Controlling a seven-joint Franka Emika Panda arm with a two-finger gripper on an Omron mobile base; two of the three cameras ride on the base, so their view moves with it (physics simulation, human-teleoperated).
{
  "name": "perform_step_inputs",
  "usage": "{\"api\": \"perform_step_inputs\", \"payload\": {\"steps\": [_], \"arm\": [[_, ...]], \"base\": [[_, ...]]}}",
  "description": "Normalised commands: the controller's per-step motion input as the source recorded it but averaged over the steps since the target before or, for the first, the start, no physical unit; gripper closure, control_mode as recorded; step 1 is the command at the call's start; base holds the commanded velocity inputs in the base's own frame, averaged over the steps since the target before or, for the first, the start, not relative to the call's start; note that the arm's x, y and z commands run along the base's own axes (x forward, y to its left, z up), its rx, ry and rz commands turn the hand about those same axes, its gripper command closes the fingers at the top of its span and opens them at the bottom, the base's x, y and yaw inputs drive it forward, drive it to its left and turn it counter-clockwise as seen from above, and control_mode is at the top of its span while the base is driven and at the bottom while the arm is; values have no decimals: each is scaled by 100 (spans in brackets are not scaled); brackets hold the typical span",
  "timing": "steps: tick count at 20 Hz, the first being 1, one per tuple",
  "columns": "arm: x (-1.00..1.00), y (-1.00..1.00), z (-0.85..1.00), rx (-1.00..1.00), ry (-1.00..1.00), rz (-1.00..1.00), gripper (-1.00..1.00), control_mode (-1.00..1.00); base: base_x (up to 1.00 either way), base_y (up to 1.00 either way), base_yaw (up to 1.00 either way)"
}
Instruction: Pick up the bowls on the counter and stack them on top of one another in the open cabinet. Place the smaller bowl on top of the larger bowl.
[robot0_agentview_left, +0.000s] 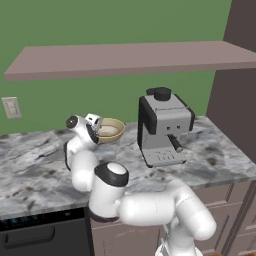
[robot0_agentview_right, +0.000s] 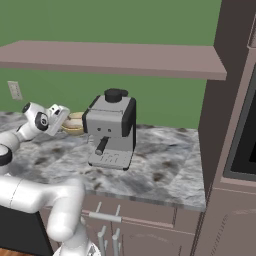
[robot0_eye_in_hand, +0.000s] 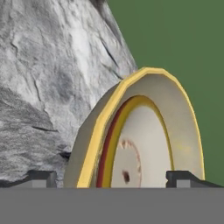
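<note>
The larger bowl (robot0_agentview_left: 114, 131), deep and yellow-tan, stands on the marbled counter (robot0_agentview_left: 40, 155) left of a coffee machine. In the hand view the larger bowl (robot0_eye_in_hand: 94, 144) is very close. Inside it lies a cream dish with an orange-red rim, which looks like the smaller bowl (robot0_eye_in_hand: 131, 153). My gripper (robot0_agentview_left: 96, 122) is at the bowl's left side, open. In the hand view the gripper (robot0_eye_in_hand: 113, 177) straddles the bowl's wall, one fingertip (robot0_eye_in_hand: 41, 177) outside and the other over the inside. The open cabinet (robot0_agentview_left: 125, 57) is a mauve-brown shelf above the counter, with nothing on it.
A grey and black coffee machine (robot0_agentview_left: 165, 127) stands on the counter just right of the bowl. A wall socket (robot0_agentview_left: 11, 107) sits on the green wall at the left. A tall dark cabinet (robot0_agentview_right: 235, 125) closes the counter's right end. Drawer fronts (robot0_agentview_right: 125, 215) run below.
</note>
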Motion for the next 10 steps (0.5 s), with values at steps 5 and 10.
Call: {"api": "perform_step_inputs", "payload": {"steps": [5,10], "arm": [[3,0,-20,0,5,0,-100,-100],[0,0,-25,0,11,0,100,-100]], "base": [[0,0,0],[0,0,0]]}}
